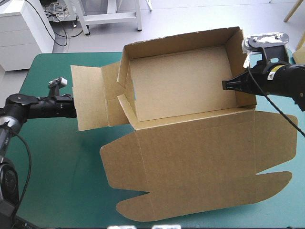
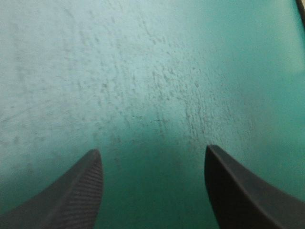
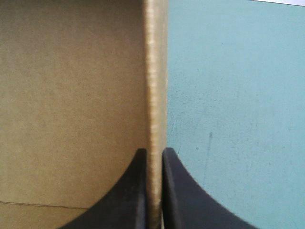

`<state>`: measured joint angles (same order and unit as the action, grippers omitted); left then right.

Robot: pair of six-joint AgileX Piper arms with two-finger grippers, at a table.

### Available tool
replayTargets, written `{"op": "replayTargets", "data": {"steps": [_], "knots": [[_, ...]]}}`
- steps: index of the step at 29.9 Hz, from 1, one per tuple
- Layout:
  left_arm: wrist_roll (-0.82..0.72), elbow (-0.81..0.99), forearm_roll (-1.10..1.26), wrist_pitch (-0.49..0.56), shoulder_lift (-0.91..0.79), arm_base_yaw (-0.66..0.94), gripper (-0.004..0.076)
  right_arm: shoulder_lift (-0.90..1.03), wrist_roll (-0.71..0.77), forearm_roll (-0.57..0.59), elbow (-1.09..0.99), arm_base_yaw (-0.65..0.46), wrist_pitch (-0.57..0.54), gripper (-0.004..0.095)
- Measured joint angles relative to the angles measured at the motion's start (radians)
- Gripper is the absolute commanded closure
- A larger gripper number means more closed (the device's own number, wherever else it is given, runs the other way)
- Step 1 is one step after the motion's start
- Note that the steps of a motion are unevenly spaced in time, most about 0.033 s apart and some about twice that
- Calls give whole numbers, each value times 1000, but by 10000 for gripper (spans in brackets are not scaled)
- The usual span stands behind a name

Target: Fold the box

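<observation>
My right jaws are clamped on the raised right wall (image 3: 155,86) of the brown box (image 1: 181,90). My left jaws stand apart over teal-green worktop (image 2: 143,71). Next, I judge, they must raise the spread left flap (image 1: 88,100) above them.

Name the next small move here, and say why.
Probably the left gripper should swing up the left flap of the box from beneath. The flap lies spread out, that gripper hangs open over bare teal-green cover, and the right gripper is shut on the right wall, steadying it.
</observation>
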<state>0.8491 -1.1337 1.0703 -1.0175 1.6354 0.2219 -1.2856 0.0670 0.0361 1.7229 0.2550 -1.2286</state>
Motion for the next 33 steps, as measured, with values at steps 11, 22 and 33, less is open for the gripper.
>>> {"op": "replayTargets", "data": {"steps": [11, 22, 33], "knots": [[155, 1, 262, -107, 52, -107, 281, -118, -10, -27, 2, 0, 12, 929], [220, 1, 421, -157, 28, -109, 281, -244, -16, -26, 2, 0, 82, 929], [221, 1, 455, -165, -54, -109, 281, -325, -23, -26, 2, 0, 123, 929]]}}
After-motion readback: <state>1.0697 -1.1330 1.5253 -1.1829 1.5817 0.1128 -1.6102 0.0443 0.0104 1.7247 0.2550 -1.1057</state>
